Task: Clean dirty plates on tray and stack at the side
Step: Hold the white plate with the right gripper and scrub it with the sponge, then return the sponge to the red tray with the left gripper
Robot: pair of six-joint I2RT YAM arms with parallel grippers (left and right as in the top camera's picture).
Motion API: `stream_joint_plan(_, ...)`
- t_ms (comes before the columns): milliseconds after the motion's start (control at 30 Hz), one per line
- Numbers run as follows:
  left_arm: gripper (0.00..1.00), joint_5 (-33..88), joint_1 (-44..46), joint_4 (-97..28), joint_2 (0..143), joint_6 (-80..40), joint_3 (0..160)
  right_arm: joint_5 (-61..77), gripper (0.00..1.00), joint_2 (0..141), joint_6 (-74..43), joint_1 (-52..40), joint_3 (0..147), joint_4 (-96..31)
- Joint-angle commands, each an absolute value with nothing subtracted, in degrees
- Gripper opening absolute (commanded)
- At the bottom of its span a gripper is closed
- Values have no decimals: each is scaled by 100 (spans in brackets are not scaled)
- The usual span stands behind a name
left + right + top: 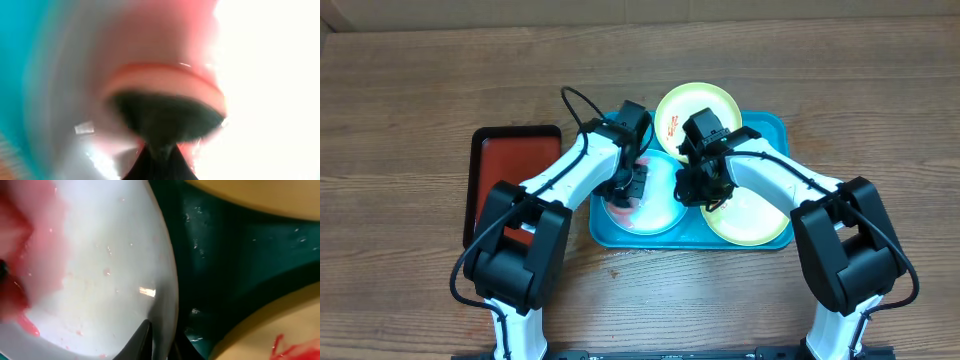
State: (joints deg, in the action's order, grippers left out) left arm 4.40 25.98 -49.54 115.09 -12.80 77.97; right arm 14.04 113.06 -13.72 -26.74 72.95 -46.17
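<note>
your tray (775,125) sits mid-counter (420,100) and carries all three plates. the blue plate (660,205) lies at its left, one yellow plate (715,100) is at the far side and overlaps the far rim, and the other yellow plate (750,215) is at the near right. a red tray (510,160) lies on the counter to the left, apart from the blue one.

your left end effector (632,188) is down over the blue plate with its fingers pressed together. a pink mass fills its wrist view, too blurred to tell if it is pinched.

your right end effector (159,342) is at the blue plate's (110,280) right rim, its fingers not yet closed on it. that plate is wet, with pink smears (30,270) on its left part. the far yellow plate has red marks (672,125), and the near one has a red smear (295,347).
</note>
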Motion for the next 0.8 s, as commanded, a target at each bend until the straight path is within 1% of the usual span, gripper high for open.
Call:
stream_joint_plan(0,4,2519,2790,-4921,11620,-257,7699,1420,13,11397,-1369,-2705,7269,-4571)
stream_joint_plan(133,4,2836,2775,-4928,11620,198,7699,1422,13,11397,-1369,-2705,7269,-4569)
stream_joint_plan(233,4,2692,2783,-4904,11620,298,7699,1422,13,11397,-1369,-2705,7269,-4569)
stream_joint_plan(300,4,2069,2783,-4836,11620,51,7699,1420,13,11397,-1369,-2705,7269,-4569)
stream_joint_plan(400,4,679,2781,-4751,11620,-742,7699,1420,13,11397,-1369,-2705,7269,-4569)
stream_joint_plan(600,4,-1516,2709,-4807,11620,-1898,7699,1417,13,11397,-1369,-2705,7269,-4574)
stream_joint_plan(667,4,-1833,2659,-4799,11620,-2139,7703,1417,13,11397,-1369,-2705,7269,-4574)
stream_joint_plan(767,4,-1999,2611,-4829,11614,-2314,7778,1420,13,11397,-1369,-2705,7269,-4571)
